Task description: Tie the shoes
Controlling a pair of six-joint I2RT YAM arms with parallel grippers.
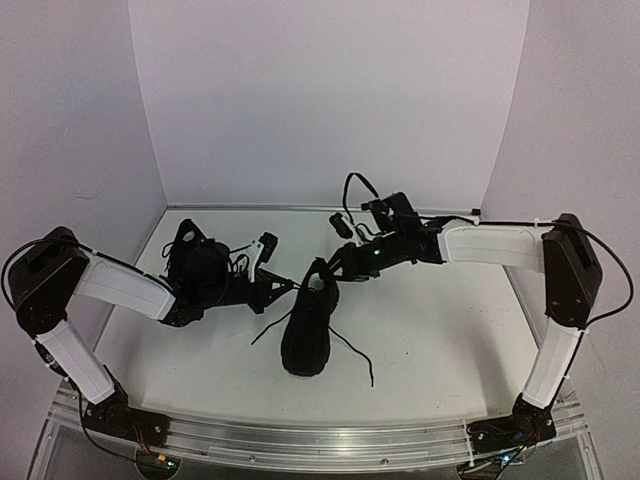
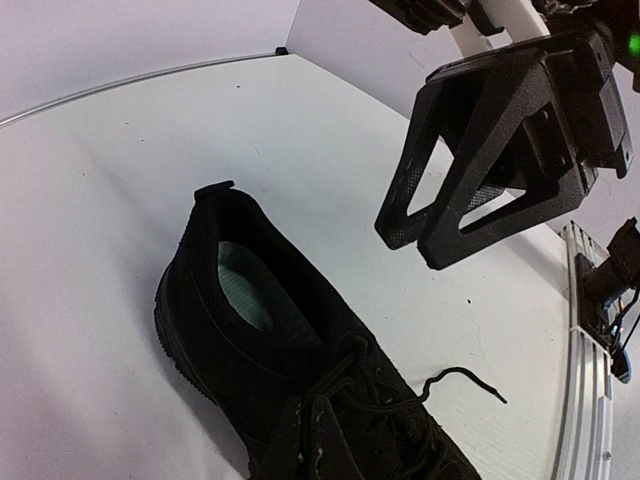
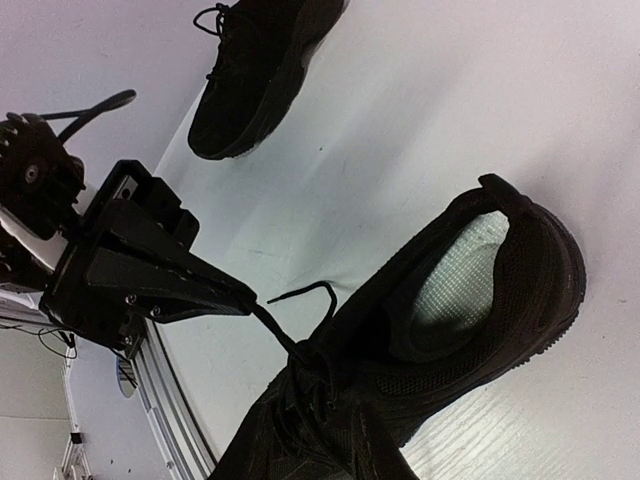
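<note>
One black shoe (image 1: 308, 330) lies mid-table, toe toward the near edge, heel away; it also shows in the left wrist view (image 2: 250, 320) and the right wrist view (image 3: 470, 300). My left gripper (image 1: 288, 288) is at its left side by the collar. Its fingers (image 2: 312, 410) are pressed together beside the lacing. In the right wrist view its tip (image 3: 240, 298) holds a taut lace running to the eyelets. My right gripper (image 1: 337, 268) hovers at the shoe's right side by the collar, its fingers apart and empty (image 2: 420, 245). The second shoe (image 1: 195, 265) lies at the back left, also in the right wrist view (image 3: 255, 70).
Loose lace ends trail on the table right (image 1: 355, 355) and left (image 1: 268, 328) of the middle shoe; one end shows in the left wrist view (image 2: 470, 378). A metal rail (image 1: 320, 440) runs along the near edge. White walls close the back and sides.
</note>
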